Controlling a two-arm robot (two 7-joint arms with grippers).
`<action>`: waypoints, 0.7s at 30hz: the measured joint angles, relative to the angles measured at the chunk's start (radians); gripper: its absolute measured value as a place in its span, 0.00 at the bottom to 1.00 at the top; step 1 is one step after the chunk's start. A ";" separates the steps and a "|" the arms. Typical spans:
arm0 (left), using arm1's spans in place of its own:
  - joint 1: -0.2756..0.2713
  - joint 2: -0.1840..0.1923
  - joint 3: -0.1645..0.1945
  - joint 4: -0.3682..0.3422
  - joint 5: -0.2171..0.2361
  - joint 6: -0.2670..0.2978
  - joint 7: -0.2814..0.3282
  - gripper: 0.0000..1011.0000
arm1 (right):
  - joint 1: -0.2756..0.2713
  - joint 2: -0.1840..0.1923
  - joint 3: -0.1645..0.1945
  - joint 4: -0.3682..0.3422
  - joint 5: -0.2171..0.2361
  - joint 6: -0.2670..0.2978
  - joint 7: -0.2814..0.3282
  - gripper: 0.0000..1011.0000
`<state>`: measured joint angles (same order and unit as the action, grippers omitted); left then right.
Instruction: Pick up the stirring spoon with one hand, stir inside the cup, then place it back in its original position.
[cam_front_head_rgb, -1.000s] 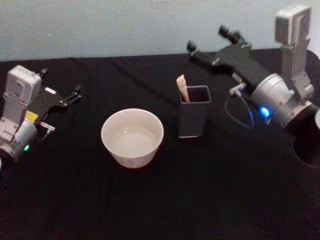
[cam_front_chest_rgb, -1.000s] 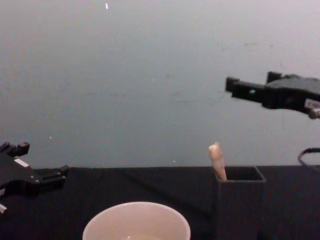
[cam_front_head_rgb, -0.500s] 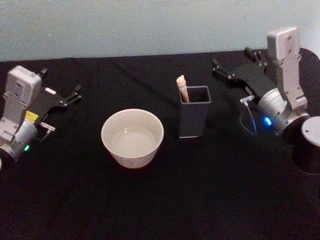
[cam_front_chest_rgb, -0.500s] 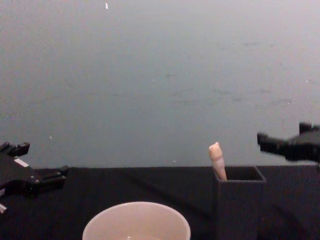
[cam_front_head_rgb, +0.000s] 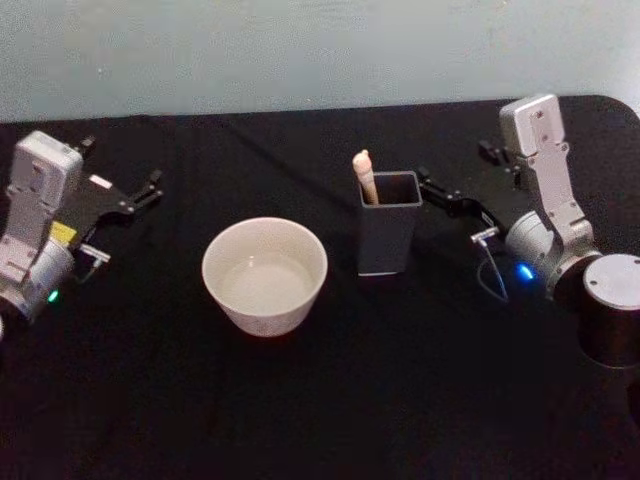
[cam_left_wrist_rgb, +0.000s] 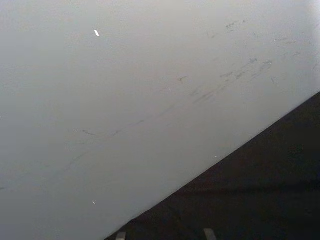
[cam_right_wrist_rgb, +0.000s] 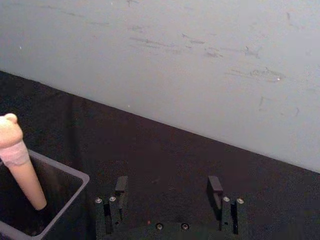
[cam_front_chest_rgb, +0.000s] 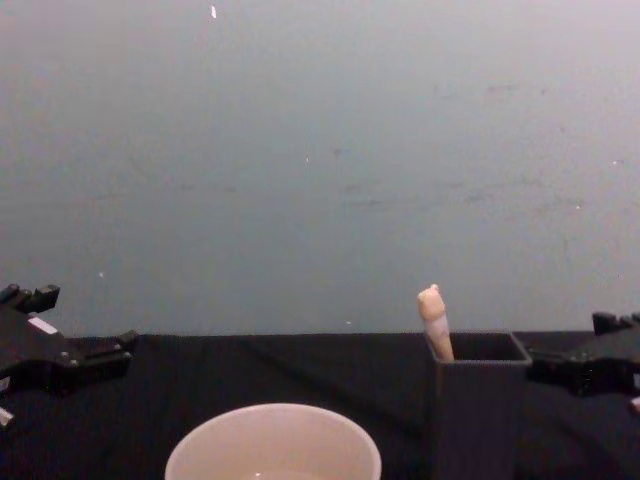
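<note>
Head view: black cloth table (cam_front_head_rgb: 300, 400).
Cup (cam_front_head_rgb: 265, 275): round, cream, smooth.
Holder (cam_front_head_rgb: 388, 222): square, grey, matte.
Spoon (cam_front_head_rgb: 364, 176): beige handle upright inside.
Right gripper (cam_front_head_rgb: 452, 175): fingers apart, beside holder.
Left gripper (cam_front_head_rgb: 120, 172): parked, fingers apart.

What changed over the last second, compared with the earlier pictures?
The right pincer came down from high above the table and drew in beside the dark grey holder, jaws open and empty. Nothing was grasped or released. The stirring spoon stayed in the holder; the cup and the parked left pincer stayed put.
</note>
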<state>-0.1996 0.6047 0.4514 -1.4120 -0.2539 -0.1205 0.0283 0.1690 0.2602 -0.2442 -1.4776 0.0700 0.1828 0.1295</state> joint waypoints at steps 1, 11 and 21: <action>0.000 0.000 0.000 0.000 0.000 0.000 0.000 0.99 | 0.000 0.000 0.000 0.001 -0.001 0.001 0.000 0.99; 0.000 0.000 0.000 0.000 0.000 0.000 0.000 0.99 | 0.000 0.000 0.000 0.000 0.000 0.000 0.000 0.99; 0.000 0.000 0.000 0.000 0.000 0.000 0.000 0.99 | 0.001 0.001 0.000 -0.001 0.001 -0.001 -0.001 0.99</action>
<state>-0.1995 0.6047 0.4514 -1.4120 -0.2539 -0.1205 0.0283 0.1696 0.2612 -0.2444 -1.4786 0.0711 0.1815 0.1288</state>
